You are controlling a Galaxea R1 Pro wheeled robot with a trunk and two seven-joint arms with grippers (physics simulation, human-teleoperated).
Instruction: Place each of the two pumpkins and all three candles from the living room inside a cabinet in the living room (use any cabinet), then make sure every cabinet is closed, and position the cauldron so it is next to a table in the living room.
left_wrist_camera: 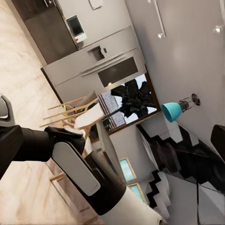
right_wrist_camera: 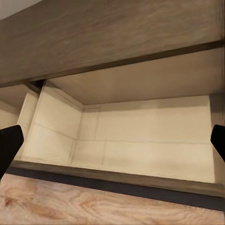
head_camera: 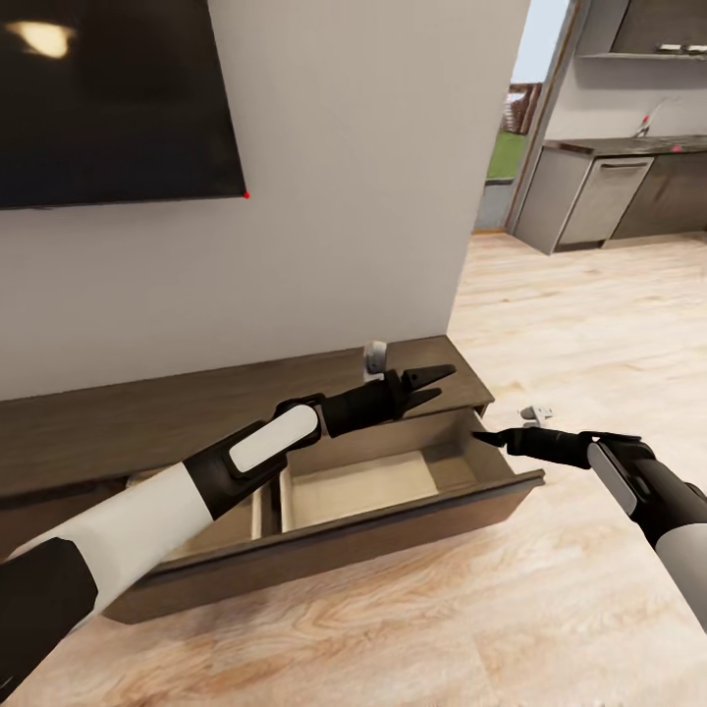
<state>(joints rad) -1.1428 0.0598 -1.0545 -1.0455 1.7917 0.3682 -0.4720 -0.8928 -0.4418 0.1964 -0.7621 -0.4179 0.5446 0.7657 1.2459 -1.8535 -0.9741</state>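
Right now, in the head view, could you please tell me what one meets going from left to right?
Wall-mounted screen → left hand over the open drawer of the cabinet → right hand → kitchen counter.

Evenly and softly lit throughout, with daylight brightest past the open doorway and a warm glare spot on the dark wall screen. Fairly clean in the head view but soft in the right wrist view and smeared in the left, as simulator renders, with only faint, soft-edged shadow inside the pulled-out drawer and under the cabinet top, darker along the thin gap seen from the right wrist. Slightly stretched toward the edges of the head view, and strongly tilted in the left wrist view.
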